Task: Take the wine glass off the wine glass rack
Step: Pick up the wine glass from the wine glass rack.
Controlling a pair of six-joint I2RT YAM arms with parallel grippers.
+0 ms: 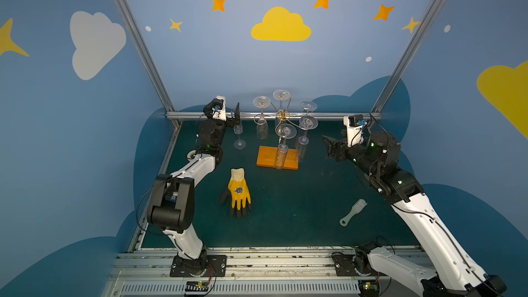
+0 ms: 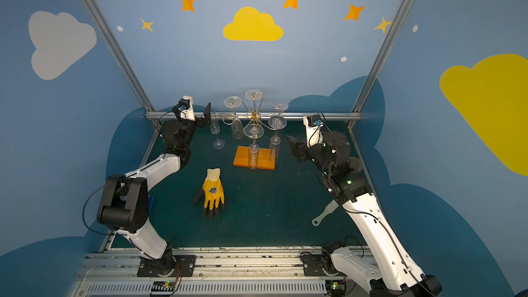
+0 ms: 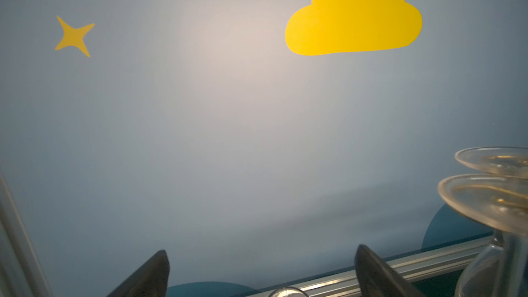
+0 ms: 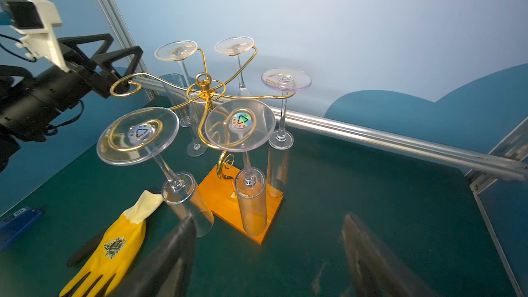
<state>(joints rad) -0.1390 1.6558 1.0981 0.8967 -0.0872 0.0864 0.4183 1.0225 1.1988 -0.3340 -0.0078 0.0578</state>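
"Gold wire on an orange base: the wine glass rack (image 1: 265, 158) stands mid-mat, five flutes (image 4: 240, 124) hanging foot-up, one curl (image 4: 125, 88) bare."

"And the wine glass (image 1: 238, 128)?"

"Off the rack. It's upright on the green mat (image 1: 300, 195), foot down, just beside the rack on the left arm's side."

"The left gripper (image 1: 236, 116)?"

"Up at the bowl's rim. Its fingers (image 3: 151, 275) are spread wide either side of it, touching no glass that I can see. The right gripper (image 1: 328, 147) hangs well apart beyond the rack, spread too, empty."

"So the job now is getting clear, I'd say."

"Agreed. Rise straight until the tips pass the rim, then swing away. A sideways pull would likely clip the bowl, and a tall glass on a narrow foot tips easily. Mind the nearest hanging flute as well."
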